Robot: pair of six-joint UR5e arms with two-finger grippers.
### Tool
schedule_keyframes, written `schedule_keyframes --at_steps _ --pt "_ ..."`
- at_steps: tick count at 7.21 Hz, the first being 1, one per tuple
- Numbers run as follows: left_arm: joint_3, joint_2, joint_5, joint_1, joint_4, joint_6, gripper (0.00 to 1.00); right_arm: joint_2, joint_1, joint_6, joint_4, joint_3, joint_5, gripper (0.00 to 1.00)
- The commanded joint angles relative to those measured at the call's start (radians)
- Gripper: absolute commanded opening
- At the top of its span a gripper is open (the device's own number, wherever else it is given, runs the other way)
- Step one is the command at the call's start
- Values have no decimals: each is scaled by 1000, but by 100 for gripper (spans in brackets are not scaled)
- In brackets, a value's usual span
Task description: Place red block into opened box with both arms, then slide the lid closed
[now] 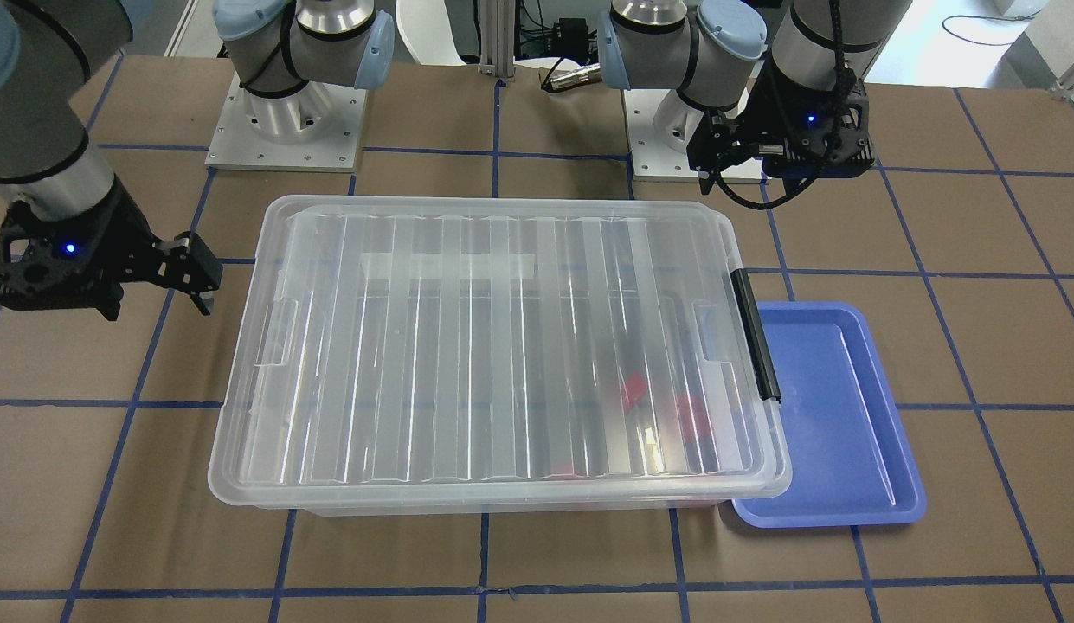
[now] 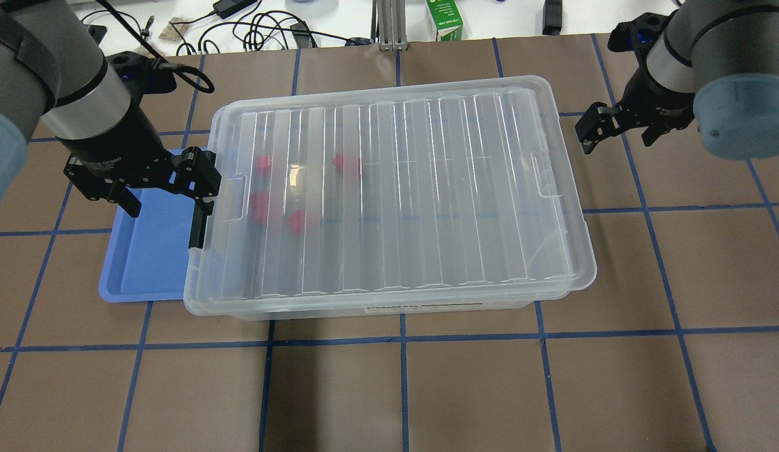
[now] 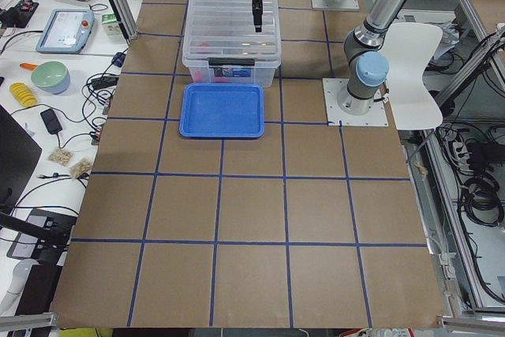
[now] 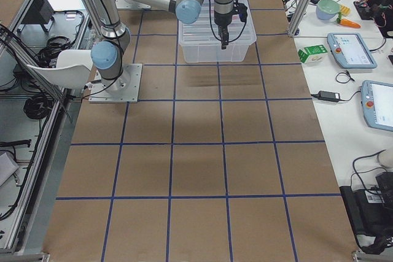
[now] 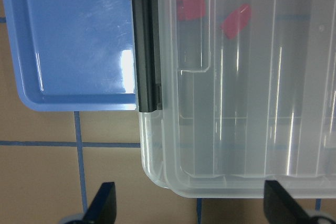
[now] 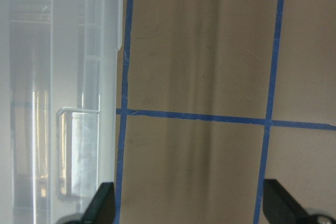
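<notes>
Four red blocks (image 2: 296, 221), one box (image 2: 314, 310), one lid (image 2: 439, 188), one tray (image 2: 144, 263).

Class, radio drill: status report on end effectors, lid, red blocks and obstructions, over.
Left end effector open, empty, at box's handle end. Right end effector open, empty, opposite end. Lid covers box, red blocks inside. Nothing obstructing.

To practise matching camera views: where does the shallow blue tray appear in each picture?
Front-facing: blue tray, lower right, beside the box's handle end.
Overhead: left, beside the box.
Exterior left: upper centre, in front of the box.
Exterior right: not visible.
Left wrist: upper left.
Right wrist: not in it.
Shared landmark: the black clip handle on the box's short end.
</notes>
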Motion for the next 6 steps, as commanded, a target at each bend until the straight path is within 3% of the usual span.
schedule_keyframes --at_steps 1,2,4,6 --pt "21 -25 -5 1 19 1 100 -94 3 35 259 -103 -5 100" --pt "30 -32 -3 3 19 1 100 -102 12 92 293 -109 -3 100" --pt "33 -41 -5 1 21 2 100 -82 167 281 261 -115 -5 100" --pt "33 -39 -5 1 19 1 100 -65 219 301 238 -119 -11 100"
